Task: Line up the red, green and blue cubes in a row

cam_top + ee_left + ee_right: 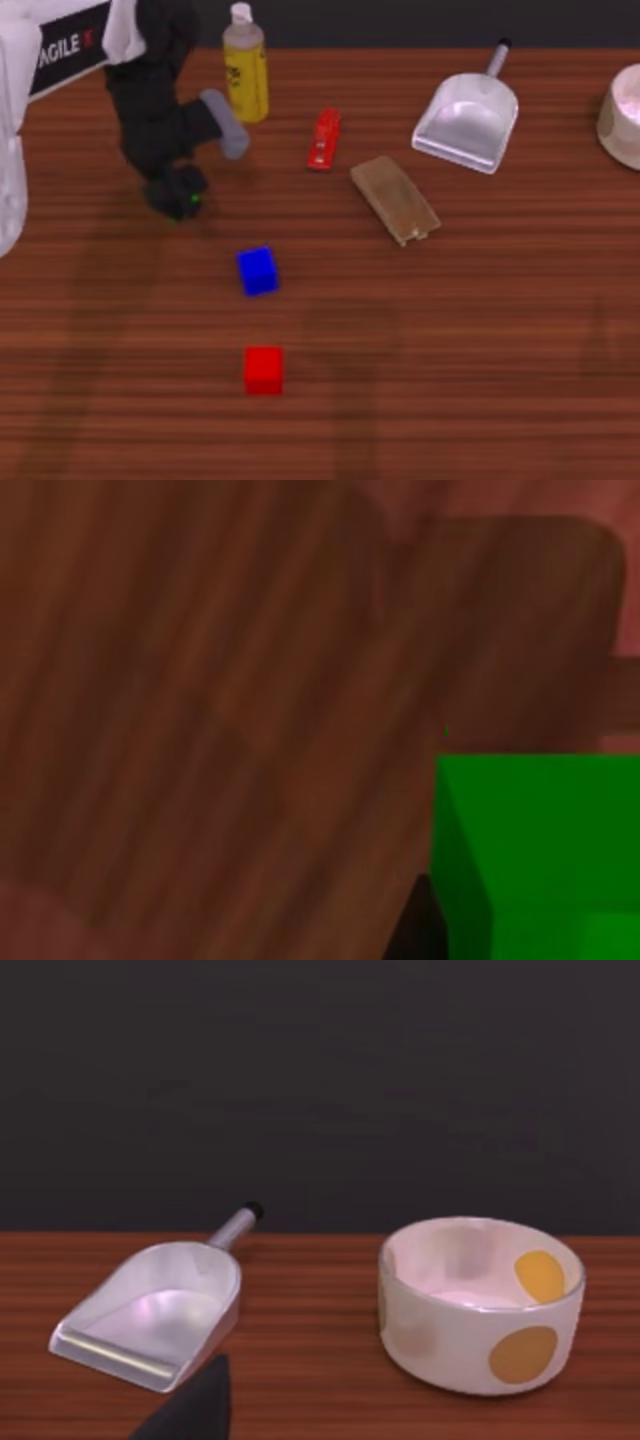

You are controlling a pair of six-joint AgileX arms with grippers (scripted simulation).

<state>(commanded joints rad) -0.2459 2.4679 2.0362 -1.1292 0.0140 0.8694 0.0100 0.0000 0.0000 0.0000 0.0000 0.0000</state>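
Blue cube (258,271) and red cube (263,369) already in column mid-bench (480,340). Green cube (540,855) under left pincer (180,195), upper left; grip state: cannot tell. Green not yet in row. Right arm out of top view.
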